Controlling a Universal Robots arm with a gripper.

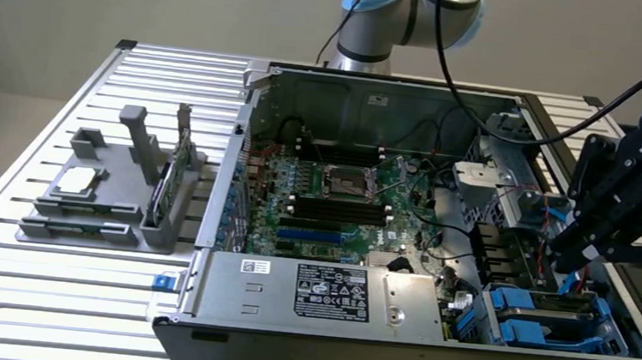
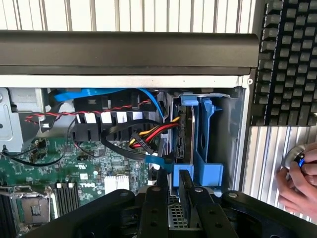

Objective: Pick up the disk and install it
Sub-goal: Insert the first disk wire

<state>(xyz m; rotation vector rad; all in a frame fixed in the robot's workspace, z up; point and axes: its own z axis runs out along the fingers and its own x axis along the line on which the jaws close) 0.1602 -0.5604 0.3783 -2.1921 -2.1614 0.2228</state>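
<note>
The work is at the seating end of the install, as far as I can judge. The disk (image 2: 185, 134) stands on edge in the blue bay (image 2: 210, 148) at the corner of the case (image 2: 129, 52), with its blue rails showing at the top and nothing left to fetch from the desk (image 1: 58, 314).

The end effector (image 1: 577, 252) hangs right over that bay, on the exterior view's right. In the wrist view the end effector (image 2: 171, 186) is lined up with the disk's edge. Its fingers (image 2: 153, 208) are spread a little, with a narrow gap between them and nothing pinched that I can make out. Whether a tip touches the disk I cannot tell.

A bundle of cables (image 2: 148, 139), red, yellow, black and one blue ribbon, runs up to the side of the bay, close to the disk. Any further move here would call for a straight line along the rails and care not to snag those wires.

Outside the case lie a keyboard (image 2: 290, 59) and a person's hand (image 2: 297, 183) holding something small.
</note>
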